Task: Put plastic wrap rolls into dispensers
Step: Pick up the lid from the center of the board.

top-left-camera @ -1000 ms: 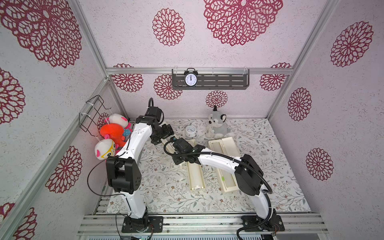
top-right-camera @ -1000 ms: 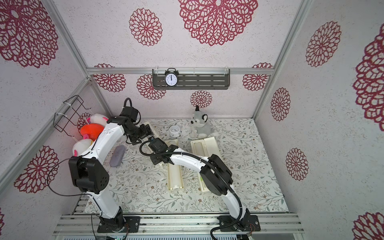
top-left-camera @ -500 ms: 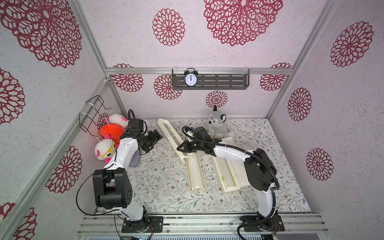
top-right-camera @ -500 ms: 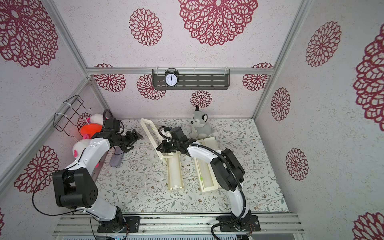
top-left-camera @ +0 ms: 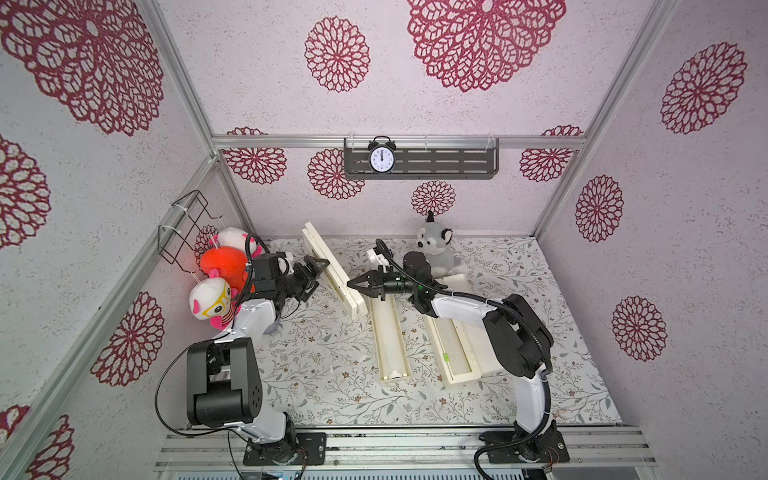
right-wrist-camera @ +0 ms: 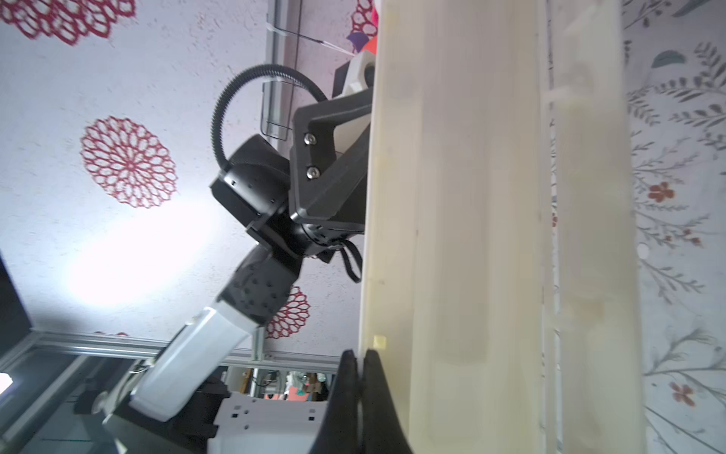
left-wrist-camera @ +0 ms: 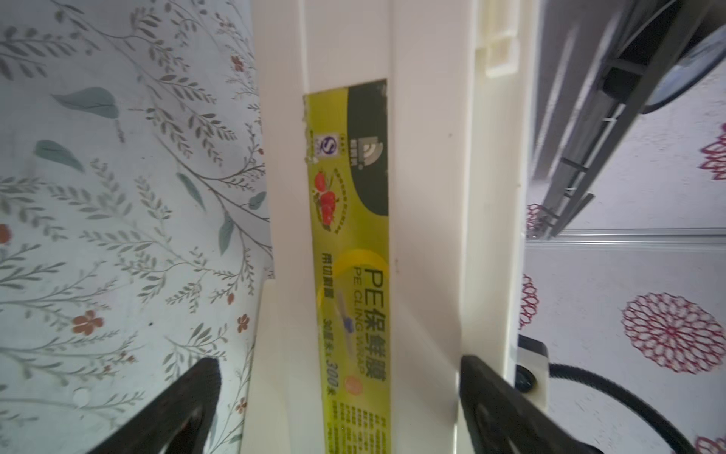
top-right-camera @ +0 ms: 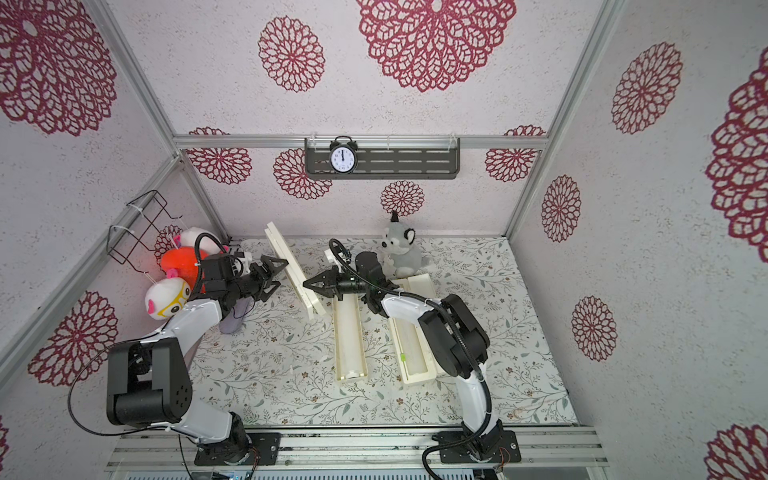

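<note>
Holding nothing, my left tool (top-left-camera: pixel 321 274) gapes wide astride the raised dispenser lid (top-left-camera: pixel 323 249). My right tool (top-left-camera: pixel 350 284) is pinched closed on the lid's edge.

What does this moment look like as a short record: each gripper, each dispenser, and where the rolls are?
left gripper: open, jaws either side of the raised lid
right gripper: shut on the lid's edge, holding it
left dispenser: tray open, its lid standing up, tilted
roll: a white cylinder seems to lie in that tray
right dispenser: open, lid laid flat; contents unclear
bystanders: grey plush, clock
</note>
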`<action>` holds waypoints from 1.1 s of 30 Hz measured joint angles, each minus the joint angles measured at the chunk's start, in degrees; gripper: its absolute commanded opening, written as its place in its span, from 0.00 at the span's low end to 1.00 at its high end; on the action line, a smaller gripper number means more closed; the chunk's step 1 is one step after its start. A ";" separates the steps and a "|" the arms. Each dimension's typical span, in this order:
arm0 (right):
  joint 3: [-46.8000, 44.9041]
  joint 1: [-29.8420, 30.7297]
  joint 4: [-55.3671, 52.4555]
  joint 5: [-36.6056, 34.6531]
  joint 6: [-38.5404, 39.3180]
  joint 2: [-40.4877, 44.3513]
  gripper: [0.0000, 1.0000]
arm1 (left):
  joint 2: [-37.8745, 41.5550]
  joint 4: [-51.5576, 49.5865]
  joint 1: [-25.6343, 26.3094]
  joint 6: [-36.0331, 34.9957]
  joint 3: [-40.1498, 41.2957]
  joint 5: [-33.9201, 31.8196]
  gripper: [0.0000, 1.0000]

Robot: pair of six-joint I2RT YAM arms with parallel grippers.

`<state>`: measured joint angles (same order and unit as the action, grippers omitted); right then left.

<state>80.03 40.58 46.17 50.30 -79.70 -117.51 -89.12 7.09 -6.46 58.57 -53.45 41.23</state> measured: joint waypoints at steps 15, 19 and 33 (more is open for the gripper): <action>-2.10 -1.95 19.06 0.37 -19.56 -2.19 0.00 | -1.99 46.16 -0.68 22.45 8.04 3.34 0.98; -2.10 -2.40 20.06 0.17 -20.44 -2.19 0.00 | -2.34 37.64 -0.20 18.51 6.73 3.21 0.98; -2.05 -2.40 21.79 -0.13 -22.51 -2.19 0.00 | -3.69 30.08 1.92 13.49 4.66 1.14 0.98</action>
<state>77.97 38.17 67.96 50.17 -102.21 -119.70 -92.82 37.17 -4.54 72.05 -48.80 42.37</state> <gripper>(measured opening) 0.054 0.977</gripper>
